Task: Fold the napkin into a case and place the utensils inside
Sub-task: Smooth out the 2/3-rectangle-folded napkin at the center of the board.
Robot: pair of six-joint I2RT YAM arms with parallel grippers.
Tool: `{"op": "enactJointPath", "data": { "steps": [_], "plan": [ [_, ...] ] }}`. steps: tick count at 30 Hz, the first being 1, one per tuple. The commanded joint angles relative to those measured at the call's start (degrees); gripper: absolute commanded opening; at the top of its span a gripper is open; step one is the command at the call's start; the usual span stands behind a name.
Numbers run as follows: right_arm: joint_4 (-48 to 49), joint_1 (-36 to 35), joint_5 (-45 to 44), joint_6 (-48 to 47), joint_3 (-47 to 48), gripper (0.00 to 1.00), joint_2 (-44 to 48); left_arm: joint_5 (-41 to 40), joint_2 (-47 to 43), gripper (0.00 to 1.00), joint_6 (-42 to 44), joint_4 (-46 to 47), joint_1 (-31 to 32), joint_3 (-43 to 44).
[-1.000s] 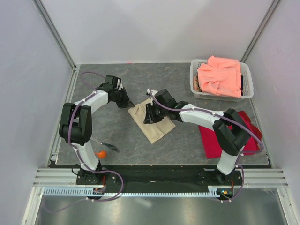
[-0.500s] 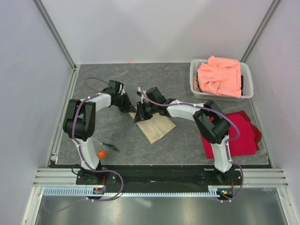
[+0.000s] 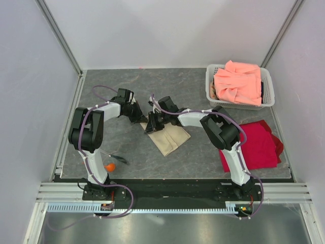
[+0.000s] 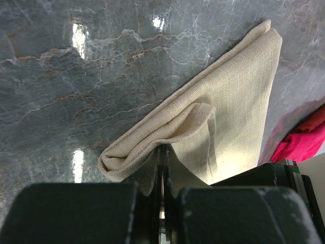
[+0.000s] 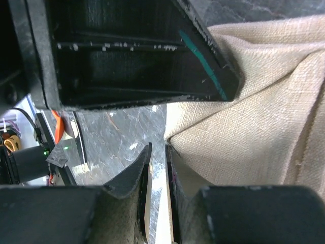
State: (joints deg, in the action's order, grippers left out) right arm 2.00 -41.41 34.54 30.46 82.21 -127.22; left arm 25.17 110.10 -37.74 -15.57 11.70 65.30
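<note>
The beige napkin (image 3: 168,137) lies folded in the middle of the table. My left gripper (image 3: 140,118) is at its far left corner, and in the left wrist view the gripper (image 4: 162,150) is shut, pinching a raised fold of the napkin (image 4: 231,101). My right gripper (image 3: 152,125) sits right beside it at the same corner. In the right wrist view its jaws (image 5: 158,148) stand a thin slit apart with only table between them, and the napkin (image 5: 254,117) lies against the outer side of one finger. The orange spoon (image 3: 108,166) and the thin dark utensil (image 3: 116,158) lie near the left arm's base.
A white basket (image 3: 209,85) holding a salmon-pink cloth (image 3: 238,81) stands at the back right. A red cloth (image 3: 260,145) lies under the right arm. The left gripper's black body (image 5: 137,56) fills the top of the right wrist view.
My right gripper has moved down and left to the napkin's left corner. My left gripper has moved down a little at that corner and stayed shut. The napkin's left part has bunched.
</note>
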Motion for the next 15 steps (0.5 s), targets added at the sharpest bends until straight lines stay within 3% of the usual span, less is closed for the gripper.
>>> {"op": "enactJointPath", "data": {
  "steps": [1, 15],
  "plan": [
    [2.2, 0.1, 1.1, -0.8, -3.8, 0.23, 4.2, 0.1, 0.4, 0.02, -0.9, 1.3, 0.0, -0.4],
    [6.8, 0.1, 0.9, 0.7, -25.6, 0.25, 21.3, 0.7, -0.5, 0.02, -0.7, 1.2, 0.0, 0.5]
  ]
}}
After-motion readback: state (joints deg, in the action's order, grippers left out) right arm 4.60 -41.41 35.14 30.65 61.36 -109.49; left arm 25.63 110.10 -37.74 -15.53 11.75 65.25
